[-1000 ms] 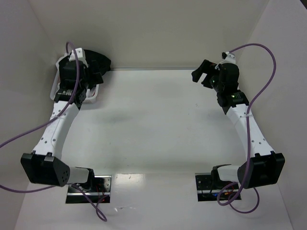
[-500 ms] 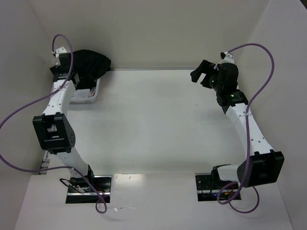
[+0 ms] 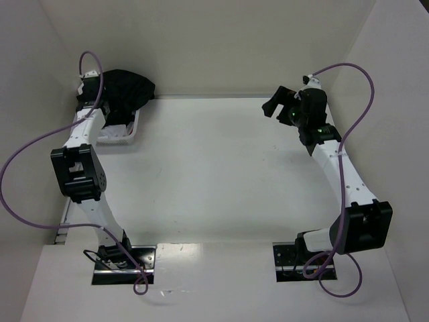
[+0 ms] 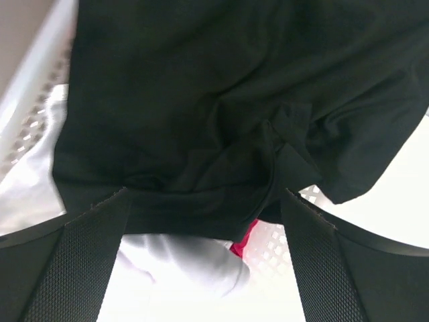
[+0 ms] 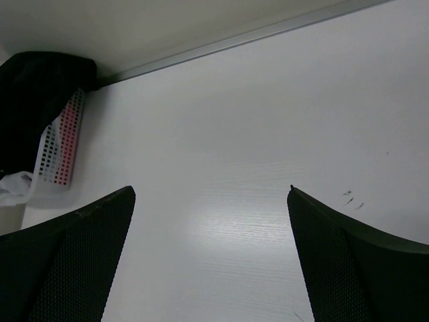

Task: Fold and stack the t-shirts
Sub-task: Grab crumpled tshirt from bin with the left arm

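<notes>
In the last second my left arm has swung its elbow high. The left end effector (image 4: pixel 206 194) now hangs spread wide, gripping nothing, just over the black t-shirt (image 4: pixel 201 100) heaped in the white basket (image 4: pixel 30 107). I judge the first pick is imminent. The right end effector (image 5: pixel 211 191) gapes, unloaded, above the table (image 5: pixel 234 134). Only scraps of a red t-shirt (image 4: pixel 244 245) and a white t-shirt (image 4: pixel 191 265) show underneath; I can't tell how many there are.

Only a sliver of red shirt (image 4: pixel 242 241).

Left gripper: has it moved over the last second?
Yes. In the top view the left gripper shifted left across the basket, toward its left edge. Its jaws are open over the black shirt.
</notes>
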### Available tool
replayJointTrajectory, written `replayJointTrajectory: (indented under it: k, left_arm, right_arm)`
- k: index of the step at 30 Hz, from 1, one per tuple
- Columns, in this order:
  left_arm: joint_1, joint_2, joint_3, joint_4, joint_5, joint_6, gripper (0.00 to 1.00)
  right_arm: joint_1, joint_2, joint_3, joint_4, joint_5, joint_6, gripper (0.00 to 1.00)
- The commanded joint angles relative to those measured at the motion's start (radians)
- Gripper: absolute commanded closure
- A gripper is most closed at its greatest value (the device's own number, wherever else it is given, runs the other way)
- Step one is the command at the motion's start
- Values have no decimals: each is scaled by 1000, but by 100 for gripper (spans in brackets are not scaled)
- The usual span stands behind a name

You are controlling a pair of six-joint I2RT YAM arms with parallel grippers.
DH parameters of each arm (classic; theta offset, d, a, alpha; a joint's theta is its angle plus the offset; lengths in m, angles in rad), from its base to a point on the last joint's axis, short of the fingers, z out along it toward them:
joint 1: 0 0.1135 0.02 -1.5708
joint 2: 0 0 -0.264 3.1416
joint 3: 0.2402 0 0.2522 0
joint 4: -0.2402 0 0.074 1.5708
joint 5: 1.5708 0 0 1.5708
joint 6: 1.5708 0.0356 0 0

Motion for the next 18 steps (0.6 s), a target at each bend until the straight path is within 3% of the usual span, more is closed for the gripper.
replayJointTrajectory:
  k: [1,8,10,12,13,16,18]
  left_arm:
    - [-2,46,56,36,64,40,0]
    - [-2,112,74,27,47,49,0]
    - [-2,112,75,18,47,71,5]
    - [-2,122,75,18,47,71,13]
    - [-2,122,65,18,47,80,23]
    - [-2,122,65,18,47,80,38]
    - [-2,122,65,18,56,89,54]
  right_arm:
    - [9,11,-2,61,-9,6,0]
    - [9,40,-2,61,-9,6,0]
    - [9,40,-2,72,-9,15,0]
    - [9,51,-2,83,-9,15,0]
    - [9,51,-2,83,-9,15,0]
    - [9,51,-2,92,-9,24,0]
    - [9,51,-2,103,-9,24,0]
